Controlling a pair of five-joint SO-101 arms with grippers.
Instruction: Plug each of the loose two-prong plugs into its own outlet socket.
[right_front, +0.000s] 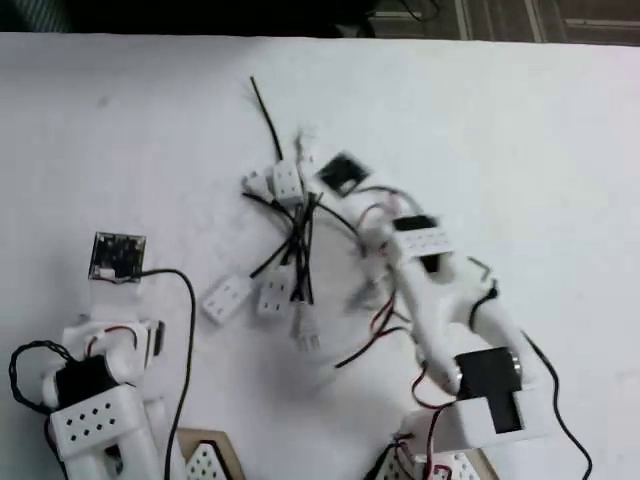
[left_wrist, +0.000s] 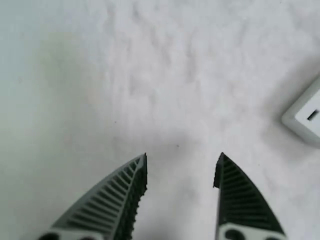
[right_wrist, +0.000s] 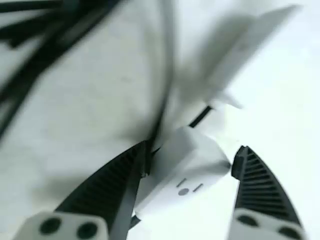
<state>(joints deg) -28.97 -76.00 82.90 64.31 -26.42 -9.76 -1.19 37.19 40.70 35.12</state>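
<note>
The right gripper (right_wrist: 194, 148) is spread open with a white socket block (right_wrist: 182, 175) sitting between its fingers. One finger (right_wrist: 117, 192) touches the block's side, just where a black cord (right_wrist: 165, 75) runs past. The other finger stands just apart from the opposite side, so nothing is clamped yet. The block's slotted face is turned toward the wrist. Its long axis lies slanted, more along the fingers than across the gap, and a cord leaves at the far end. In the high view this is at the right edge of the tangle of cords (right_front: 295, 250) in the middle of the table (right_front: 520, 120), and the right arm (right_front: 440, 300) lies in from the lower right. A second socket (right_front: 228, 297) lies at the lower left of the tangle, and a small white piece below it may be a loose plug (right_front: 305, 335). The left gripper (left_wrist: 182, 157) is also open and holds nothing. It hangs over bare table with the corner of a white socket at the right edge of its view. The left arm (right_front: 100, 410) sits at the lower left, well apart from the tangle, so the right arm is clearly the nearer. Closing squarely on the block looks like the next need, and the cord beside the touching finger could get pinched along with it.
</note>
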